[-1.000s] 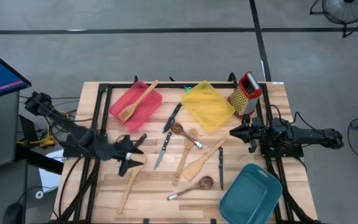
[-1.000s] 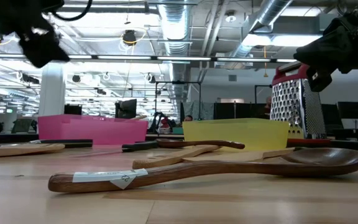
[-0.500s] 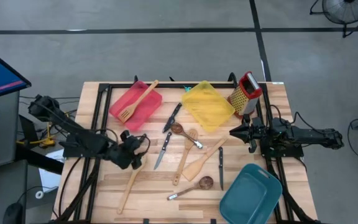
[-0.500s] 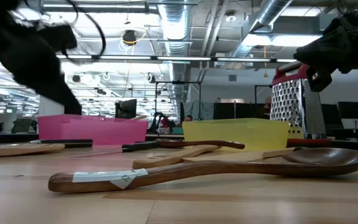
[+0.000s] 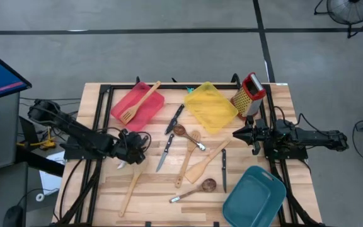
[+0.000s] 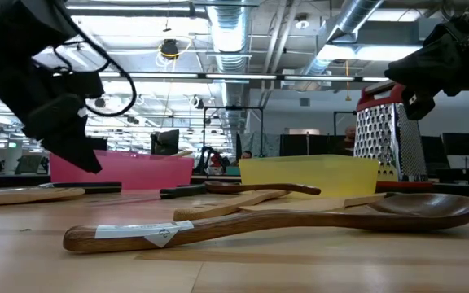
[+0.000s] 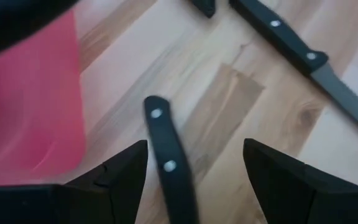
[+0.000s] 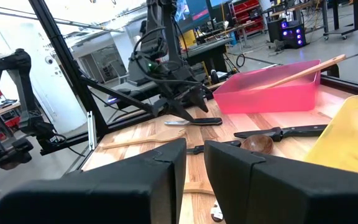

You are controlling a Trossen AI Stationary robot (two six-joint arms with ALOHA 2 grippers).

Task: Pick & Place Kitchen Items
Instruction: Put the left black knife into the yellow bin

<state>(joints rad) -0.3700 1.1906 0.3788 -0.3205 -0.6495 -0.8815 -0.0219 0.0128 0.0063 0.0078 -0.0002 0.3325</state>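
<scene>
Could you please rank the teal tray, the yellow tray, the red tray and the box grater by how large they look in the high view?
1. Teal tray, though the picture's bottom edge cuts it off.
2. Yellow tray and red tray: these look much alike, so I would not rank one above the other.
3. Box grater, clearly the smallest.

Wood table w/ 3 trays, grater, utensils.

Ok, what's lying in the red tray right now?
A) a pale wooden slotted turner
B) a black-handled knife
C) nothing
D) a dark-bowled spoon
A: the high view shows a pale wooden slotted turner lying across the red tray, its handle sticking out over the far rim; the knives and spoons all lie on the bare table.
</scene>
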